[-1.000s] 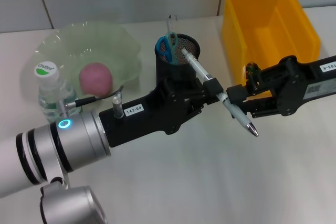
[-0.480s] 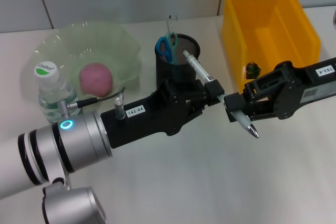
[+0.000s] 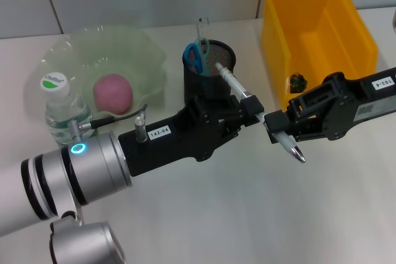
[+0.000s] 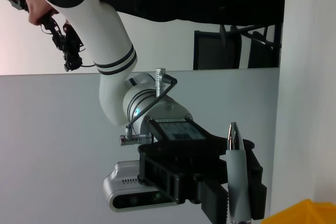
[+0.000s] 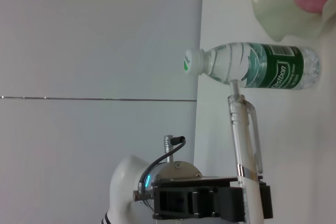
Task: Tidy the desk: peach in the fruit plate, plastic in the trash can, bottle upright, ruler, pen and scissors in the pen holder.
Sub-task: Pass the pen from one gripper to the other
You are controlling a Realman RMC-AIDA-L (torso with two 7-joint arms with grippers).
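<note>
A white pen (image 3: 232,81) hangs slanted just in front of the black mesh pen holder (image 3: 228,54), its upper end near the rim. My left gripper (image 3: 249,104) is shut on its middle. My right gripper (image 3: 276,127) is shut on it lower down, near the tip. The left wrist view shows the pen (image 4: 233,171) tip standing out of the right gripper. Blue scissors (image 3: 199,54) and a clear ruler (image 3: 201,29) stand in the holder. The peach (image 3: 112,93) lies in the green fruit plate (image 3: 74,54). The bottle (image 3: 62,106) stands upright beside the plate.
The yellow trash can (image 3: 346,23) stands at the back right with a small dark object (image 3: 298,80) inside. My left forearm crosses the table from the bottom left, in front of the plate and the bottle. Bare tabletop lies in the foreground right.
The right gripper's fingers have shut on the pen's lower part. The pen's upper end has sunk slightly toward the holder's rim. The left gripper has kept its hold.
</note>
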